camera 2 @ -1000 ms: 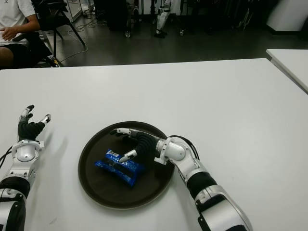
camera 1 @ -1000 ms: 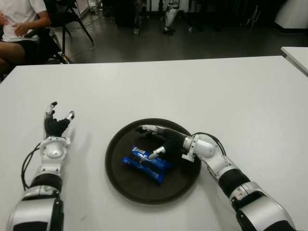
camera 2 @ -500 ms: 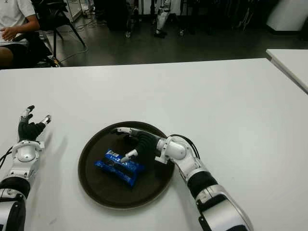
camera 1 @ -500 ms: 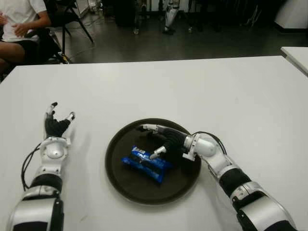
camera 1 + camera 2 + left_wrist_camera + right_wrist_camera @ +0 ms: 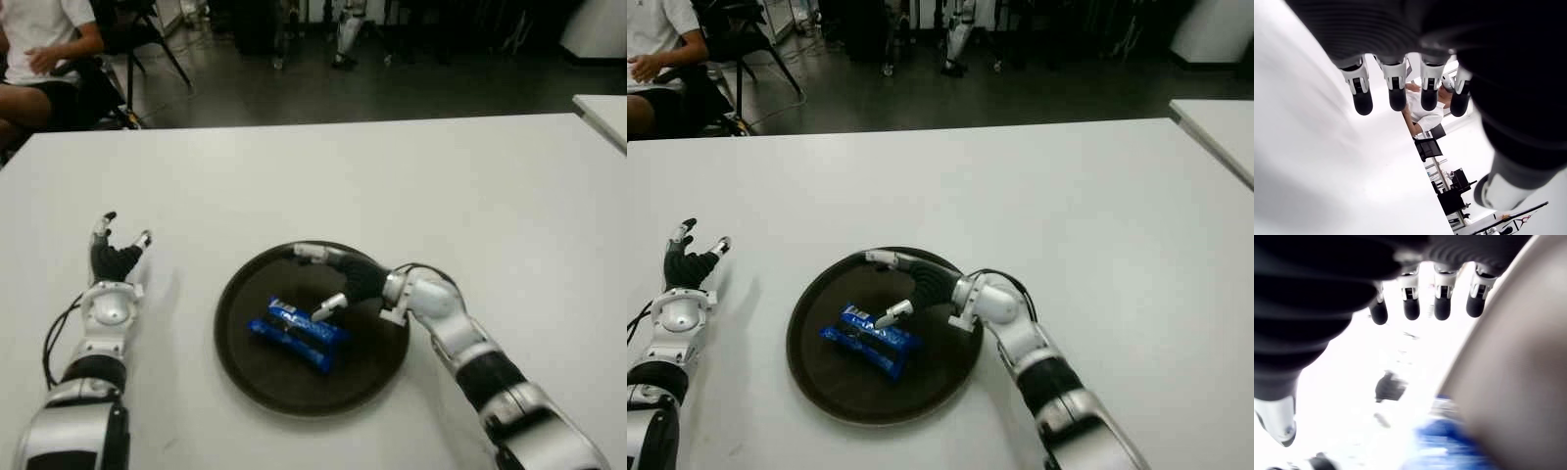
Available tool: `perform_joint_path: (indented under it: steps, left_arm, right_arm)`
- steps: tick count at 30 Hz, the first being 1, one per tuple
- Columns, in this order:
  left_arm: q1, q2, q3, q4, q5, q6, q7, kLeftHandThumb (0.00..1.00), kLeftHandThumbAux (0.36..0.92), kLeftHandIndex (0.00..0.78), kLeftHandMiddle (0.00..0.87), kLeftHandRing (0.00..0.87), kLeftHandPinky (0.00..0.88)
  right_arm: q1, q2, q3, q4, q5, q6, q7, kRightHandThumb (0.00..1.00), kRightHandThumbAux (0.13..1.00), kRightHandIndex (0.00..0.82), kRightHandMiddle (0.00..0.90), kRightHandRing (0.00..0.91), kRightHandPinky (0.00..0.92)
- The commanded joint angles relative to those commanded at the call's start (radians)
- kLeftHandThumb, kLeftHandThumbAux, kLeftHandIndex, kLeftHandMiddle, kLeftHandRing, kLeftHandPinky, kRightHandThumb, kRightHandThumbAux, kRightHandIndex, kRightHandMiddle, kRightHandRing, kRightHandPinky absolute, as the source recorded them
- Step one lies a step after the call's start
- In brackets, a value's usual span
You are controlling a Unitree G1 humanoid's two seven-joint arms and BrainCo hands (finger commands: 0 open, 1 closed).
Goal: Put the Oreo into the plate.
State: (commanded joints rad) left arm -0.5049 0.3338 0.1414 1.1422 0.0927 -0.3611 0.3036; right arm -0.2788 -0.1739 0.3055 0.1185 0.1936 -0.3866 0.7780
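Left eye view: blue Oreo pack lies inside round dark plate near table's front edge. Right hand over plate's right side, fingers spread, holding nothing, thumb tip just above pack.

Right eye view: left hand near table's left edge, fingers up and apart.

Left wrist view: four fingers loose, nothing held. Person sits beyond table.

Right wrist view: fingers spread, blue pack below.
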Motion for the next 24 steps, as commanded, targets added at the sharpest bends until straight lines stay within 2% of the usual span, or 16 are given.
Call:
perform_joint_path:
  steps: [2,6,10,14,18,19,20,21,22,23,24]
  left_arm:
    - [-0.002,-0.001,0.002,0.003,-0.003,0.001,-0.003,0.000,0.694,0.000,0.000,0.000,0.015]
    - [-0.006,-0.004,0.006,0.008,-0.007,0.005,-0.004,0.000,0.690,0.000,0.000,0.000,0.009]
    - [-0.011,-0.003,0.003,0.014,-0.001,0.009,0.006,0.000,0.694,0.000,0.000,0.000,0.009]
    - [-0.009,-0.004,0.001,0.014,0.002,0.005,0.016,0.000,0.695,0.000,0.000,0.000,0.010]
    - [-0.004,-0.005,-0.003,0.006,0.007,-0.001,0.024,0.000,0.693,0.000,0.000,0.000,0.010]
    - [-0.003,-0.005,-0.004,0.005,0.008,-0.002,0.025,0.000,0.693,0.000,0.000,0.000,0.010]
    - [-0.003,-0.005,-0.004,0.004,0.009,-0.002,0.025,0.000,0.693,0.000,0.000,0.000,0.010]
    - [-0.003,-0.005,-0.005,0.004,0.009,-0.001,0.026,0.000,0.693,0.000,0.000,0.000,0.010]
    - [-0.003,-0.005,-0.005,0.003,0.009,-0.001,0.026,0.000,0.693,0.000,0.000,0.000,0.010]
    - [-0.004,-0.006,-0.005,0.002,0.009,0.001,0.025,0.000,0.693,0.000,0.000,0.000,0.009]
    - [-0.004,-0.007,-0.003,0.000,0.006,0.006,0.023,0.000,0.692,0.000,0.000,0.000,0.010]
  right_arm:
    - [0.007,0.039,0.006,0.034,0.061,-0.045,0.031,0.000,0.538,0.009,0.009,0.004,0.006]
    - [0.065,-0.005,-0.037,-0.187,0.185,0.033,0.008,0.000,0.520,0.002,0.002,0.001,0.001]
    - [0.039,0.035,-0.056,-0.111,0.167,0.014,-0.009,0.000,0.545,0.004,0.005,0.000,0.000]
    - [0.044,0.037,-0.080,-0.101,0.158,0.011,-0.024,0.000,0.579,0.015,0.019,0.001,0.000]
    - [0.072,0.043,-0.092,-0.131,0.098,-0.007,-0.075,0.000,0.604,0.025,0.033,0.007,0.000]
    - [0.070,0.060,-0.093,-0.091,0.122,-0.038,-0.052,0.000,0.607,0.026,0.035,0.008,0.000]
    - [0.069,0.072,-0.094,-0.061,0.139,-0.061,-0.034,0.004,0.583,0.016,0.107,0.099,0.099]
    - [0.068,0.086,-0.103,-0.018,0.181,-0.087,0.005,0.006,0.573,0.013,0.133,0.132,0.136]
    - [0.067,0.095,-0.109,0.011,0.210,-0.105,0.034,0.076,0.508,0.008,0.284,0.306,0.331]
    - [0.081,0.048,-0.124,-0.070,0.208,-0.037,0.013,0.121,0.465,0.005,0.382,0.419,0.459]
    - [0.067,0.052,-0.112,-0.094,0.176,0.010,-0.026,0.101,0.484,0.004,0.343,0.371,0.372]
